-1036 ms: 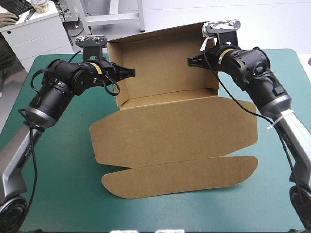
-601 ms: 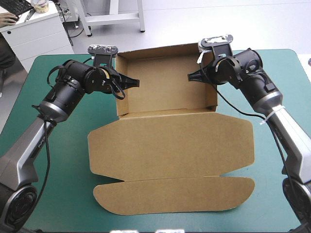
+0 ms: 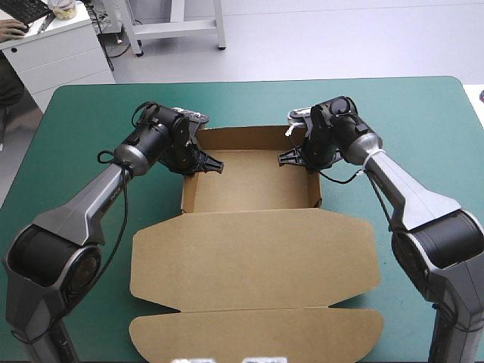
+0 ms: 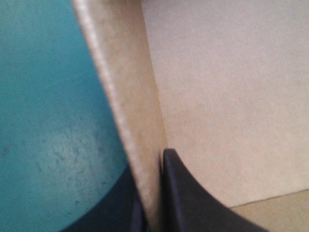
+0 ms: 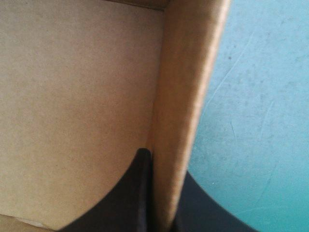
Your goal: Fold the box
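The brown box (image 3: 253,178) sits as an open tray on the teal-green cover (image 3: 91,106), between the two grippers, with its lid (image 3: 253,257) lying flat. The left gripper (image 3: 214,165) pinches the left wall (image 3: 189,185), one black finger inside and one outside. The right gripper (image 3: 287,157) pinches the right wall (image 3: 315,181) the same way. The board looks light and stiff, but I think a thin wall could bend or crease. It seems best to hold a wall at its top edge, near a corner, and not squeeze hard. Earlier the tray was tipped up off the table with both grippers high. Now it is nearly flat and the arms are low.
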`<state>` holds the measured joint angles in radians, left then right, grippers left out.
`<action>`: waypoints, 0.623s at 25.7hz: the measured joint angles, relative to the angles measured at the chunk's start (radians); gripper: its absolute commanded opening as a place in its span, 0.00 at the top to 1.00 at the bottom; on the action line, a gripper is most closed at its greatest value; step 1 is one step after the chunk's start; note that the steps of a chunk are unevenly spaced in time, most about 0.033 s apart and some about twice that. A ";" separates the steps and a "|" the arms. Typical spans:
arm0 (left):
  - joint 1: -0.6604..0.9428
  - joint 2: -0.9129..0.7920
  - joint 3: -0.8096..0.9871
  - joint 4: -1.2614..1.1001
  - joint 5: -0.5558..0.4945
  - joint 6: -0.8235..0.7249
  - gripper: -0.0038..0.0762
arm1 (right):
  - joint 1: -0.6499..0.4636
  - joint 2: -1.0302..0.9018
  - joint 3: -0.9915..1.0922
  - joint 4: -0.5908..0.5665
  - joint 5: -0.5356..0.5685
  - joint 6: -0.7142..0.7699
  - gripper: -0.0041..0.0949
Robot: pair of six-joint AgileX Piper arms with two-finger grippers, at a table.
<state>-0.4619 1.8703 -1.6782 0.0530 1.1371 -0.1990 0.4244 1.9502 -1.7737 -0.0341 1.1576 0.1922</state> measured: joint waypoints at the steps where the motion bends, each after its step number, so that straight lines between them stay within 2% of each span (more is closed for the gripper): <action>1: 0.000 0.008 -0.004 0.000 -0.001 0.004 0.96 | -0.004 0.011 0.000 0.005 0.001 -0.002 0.98; 6: 0.000 0.038 -0.022 -0.002 0.011 0.014 0.96 | -0.006 0.022 -0.008 0.010 0.022 -0.015 0.97; 9: 0.002 0.046 -0.029 -0.003 0.013 0.017 0.91 | -0.006 0.022 -0.009 0.007 0.028 -0.017 0.90; 11: 0.002 0.048 -0.029 -0.004 0.012 0.023 0.80 | -0.006 0.023 -0.009 0.004 0.030 -0.024 0.80; 14: 0.002 0.058 -0.026 -0.004 0.016 0.055 0.53 | -0.005 0.028 -0.009 0.002 0.044 -0.059 0.55; 15: 0.001 0.064 -0.023 -0.004 0.021 0.065 0.43 | -0.003 0.030 -0.009 0.004 0.056 -0.070 0.42; 16: -0.001 0.071 -0.018 -0.012 0.027 0.075 0.33 | 0.001 0.031 -0.009 0.013 0.060 -0.079 0.34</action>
<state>-0.4629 1.9415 -1.6964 0.0409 1.1641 -0.1241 0.4255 1.9813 -1.7824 -0.0214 1.2180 0.1130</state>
